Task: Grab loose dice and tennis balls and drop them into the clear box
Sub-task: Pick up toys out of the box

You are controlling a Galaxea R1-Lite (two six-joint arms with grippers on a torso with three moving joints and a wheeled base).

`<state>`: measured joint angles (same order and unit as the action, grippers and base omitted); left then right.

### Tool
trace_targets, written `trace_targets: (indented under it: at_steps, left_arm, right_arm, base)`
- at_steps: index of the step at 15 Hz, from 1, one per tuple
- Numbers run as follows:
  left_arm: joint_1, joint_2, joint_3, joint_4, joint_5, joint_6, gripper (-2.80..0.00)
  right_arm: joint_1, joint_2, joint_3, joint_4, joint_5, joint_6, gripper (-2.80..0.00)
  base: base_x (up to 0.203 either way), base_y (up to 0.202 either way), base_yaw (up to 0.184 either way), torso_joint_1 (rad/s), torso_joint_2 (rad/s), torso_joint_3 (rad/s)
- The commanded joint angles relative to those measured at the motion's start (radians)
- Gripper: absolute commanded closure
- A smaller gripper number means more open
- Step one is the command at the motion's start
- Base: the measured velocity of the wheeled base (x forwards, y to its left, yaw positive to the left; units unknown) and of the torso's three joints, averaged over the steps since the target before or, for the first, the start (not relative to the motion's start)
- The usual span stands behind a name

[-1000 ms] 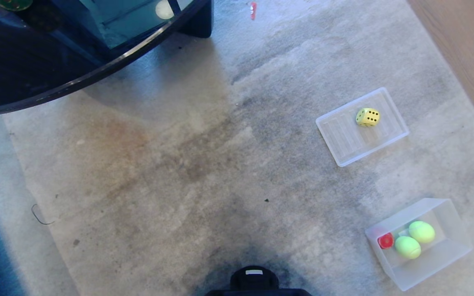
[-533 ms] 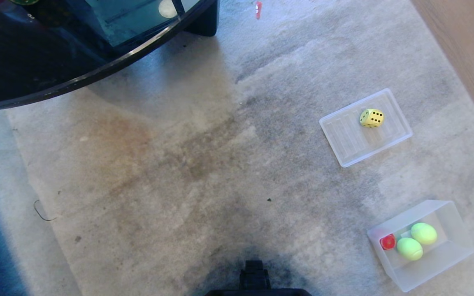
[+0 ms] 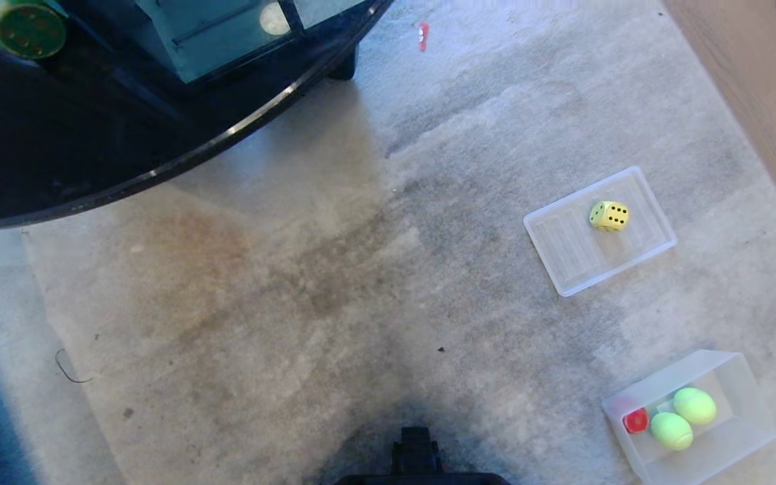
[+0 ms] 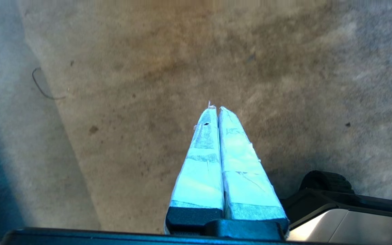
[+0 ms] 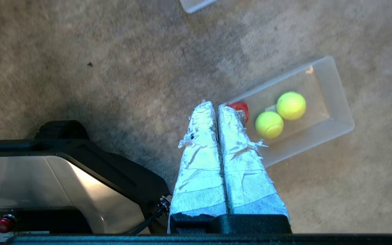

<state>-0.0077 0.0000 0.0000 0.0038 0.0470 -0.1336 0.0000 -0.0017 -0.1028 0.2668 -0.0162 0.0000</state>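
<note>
The clear box sits on the carpet at the near right, holding two tennis balls and a red die. A yellow die rests on the flat ribbed lid farther back. A green die lies on the black table at the far left. Neither gripper shows in the head view. My right gripper is shut and empty, above the carpet beside the clear box, with a tennis ball and the red die just past its tips. My left gripper is shut over bare carpet.
A round black glass table fills the far left. A wooden floor strip runs along the right. A small red scrap and a thin wire lie on the carpet. My base is at the near edge.
The whole view has shifted, so the camera moved; the green die on the table has come into view. Dice, balls, box and lid keep their places on the carpet.
</note>
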Motion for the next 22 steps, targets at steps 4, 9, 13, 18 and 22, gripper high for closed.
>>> trace_targets:
  at_steps: [4,9,13,18,22]
  left_arm:
    - [0.0,0.0,0.0,0.001,0.001,0.002,0.0]
    - [0.0,0.0,0.0,0.001,-0.004,0.006,0.0]
    - [0.0,0.0,0.0,-0.001,0.005,-0.011,0.0]
    - [0.0,0.0,0.0,0.0,0.002,-0.006,0.0]
    - [0.0,0.0,0.0,-0.001,0.002,-0.006,0.0]
  right_arm:
    - [0.0,0.002,0.0,0.002,0.001,0.0,0.0]
    - [0.0,0.002,0.0,0.002,-0.001,0.002,0.0]
    - [0.0,0.002,0.0,0.002,0.001,0.0,0.0]
    - [0.0,0.002,0.0,0.002,-0.001,0.002,0.0]
    - [0.0,0.002,0.0,0.002,0.001,0.0,0.0]
  base:
    - [0.184,0.0,-0.002,0.002,0.0,0.002]
    - [0.158,0.0,0.0,0.001,0.01,0.003]
    - [0.0,0.0,0.0,0.0,0.0,0.0]
    - [0.0,0.0,0.0,0.001,0.0,-0.044]
    - [0.0,0.0,0.0,0.002,0.0,-0.182]
